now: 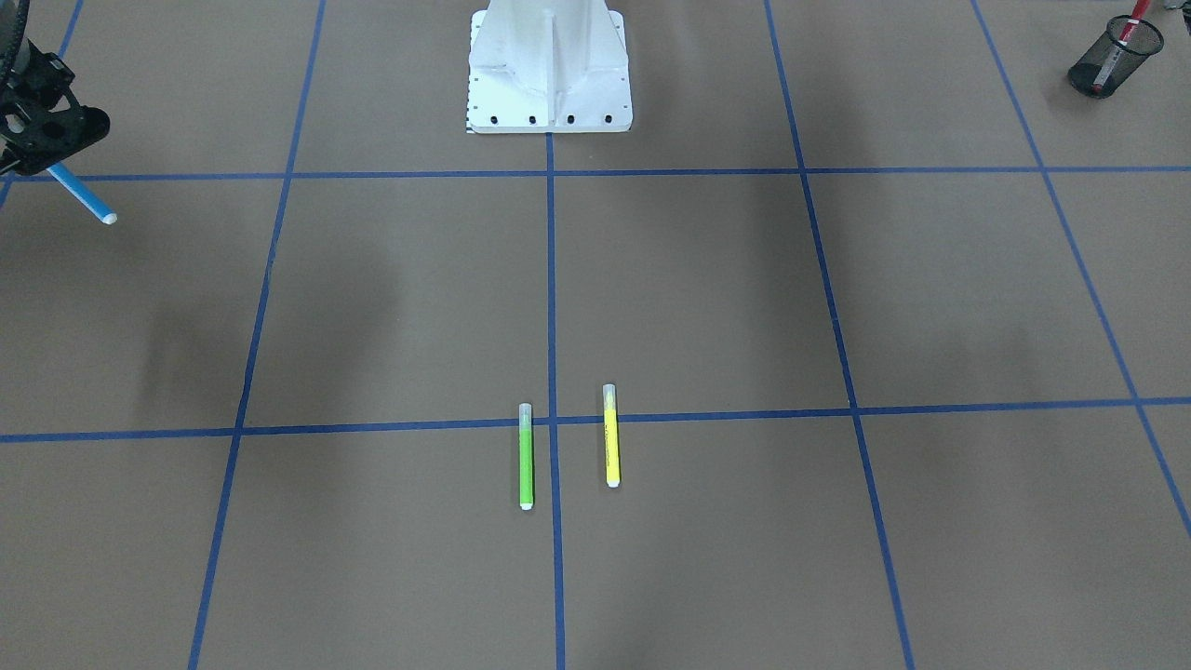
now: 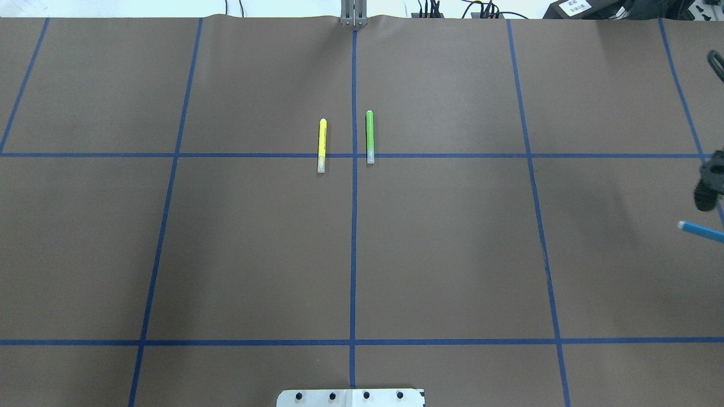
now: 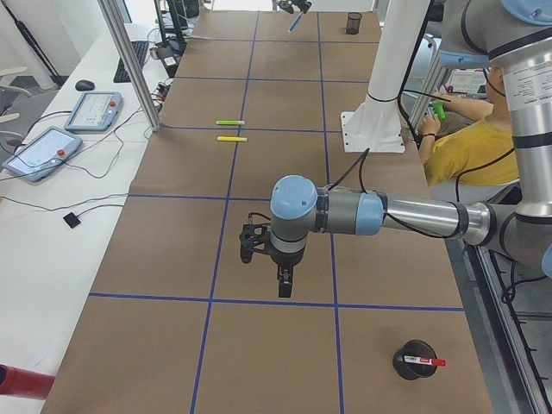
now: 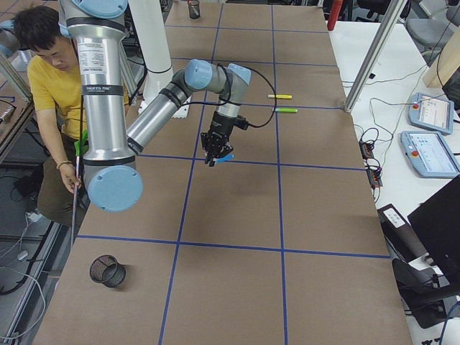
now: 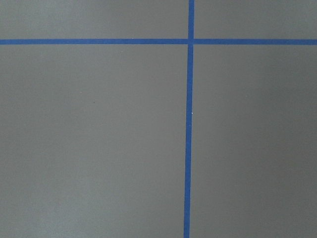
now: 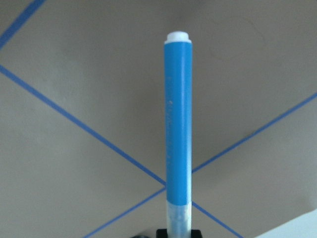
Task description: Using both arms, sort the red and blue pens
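The blue pen [image 1: 82, 197] juts out at a slant, white end outward, from the right gripper [image 1: 42, 140], which is clamped on its capped end above the table's right end. The red pen [image 1: 1126, 42] leans in a black mesh cup [image 1: 1112, 74] at the table's left corner on the robot's side. The left gripper [image 3: 285, 291] hangs over the table near that cup; I cannot tell if its fingers are apart or together. A green marker [image 1: 526, 456] and a yellow marker [image 1: 610, 435] lie side by side mid-table, toward the far edge, well apart from both grippers. The brown table [image 1: 707, 298] is gridded with blue tape [image 1: 551, 279]. A person [image 4: 50, 86] sits behind the robot.
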Controlling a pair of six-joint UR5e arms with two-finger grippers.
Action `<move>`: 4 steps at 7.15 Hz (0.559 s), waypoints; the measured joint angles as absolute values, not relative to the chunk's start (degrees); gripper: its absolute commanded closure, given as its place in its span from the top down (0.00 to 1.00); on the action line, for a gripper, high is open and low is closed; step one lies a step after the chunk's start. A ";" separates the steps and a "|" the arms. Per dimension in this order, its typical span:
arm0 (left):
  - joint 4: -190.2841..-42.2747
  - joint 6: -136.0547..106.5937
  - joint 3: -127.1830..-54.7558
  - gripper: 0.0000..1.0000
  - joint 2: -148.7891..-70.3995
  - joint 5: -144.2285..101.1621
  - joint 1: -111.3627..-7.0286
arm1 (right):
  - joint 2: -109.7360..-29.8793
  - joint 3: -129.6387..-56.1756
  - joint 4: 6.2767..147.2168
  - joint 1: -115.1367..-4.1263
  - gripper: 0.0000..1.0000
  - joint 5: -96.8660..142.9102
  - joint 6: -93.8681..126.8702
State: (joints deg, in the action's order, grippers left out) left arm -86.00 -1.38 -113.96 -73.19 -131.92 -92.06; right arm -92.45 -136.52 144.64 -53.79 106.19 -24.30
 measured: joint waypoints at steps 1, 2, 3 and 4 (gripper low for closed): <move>-86.08 -1.35 -114.01 1.00 -73.15 -131.92 -91.99 | -98.75 -138.66 144.52 -54.10 0.00 103.90 -27.78; -86.11 -1.33 -114.08 1.00 -73.11 -131.92 -91.96 | -104.26 -140.13 144.37 -54.29 0.00 101.84 -30.71; -86.13 -0.92 -114.10 1.00 -73.07 -131.95 -91.91 | -108.74 -140.96 143.94 -54.36 0.00 100.15 -32.18; -86.13 -0.15 -114.10 1.00 -73.02 -132.18 -91.87 | -112.93 -141.24 142.50 -54.38 0.00 98.64 -32.75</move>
